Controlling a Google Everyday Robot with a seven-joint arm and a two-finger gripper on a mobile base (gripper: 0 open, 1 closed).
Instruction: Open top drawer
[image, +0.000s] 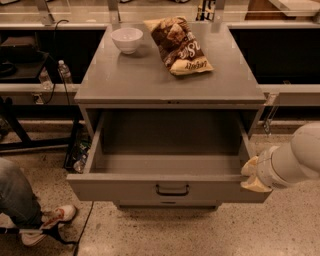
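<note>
Lettering on chip bag (178, 46) unreadable. Gripper (250, 175) at right-hand end of open top drawer (115, 190), hold impossible to tell, arm cut off by frame edge.

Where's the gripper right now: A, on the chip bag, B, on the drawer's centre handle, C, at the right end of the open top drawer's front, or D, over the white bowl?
C: the gripper is at the right end of the open top drawer, well away from its centre handle.

Robot lab or workshop: grey metal cabinet (150, 75), speckled floor (200, 235), bench rails (30, 89), gripper (252, 175) at right front corner of top drawer (125, 189).
</note>
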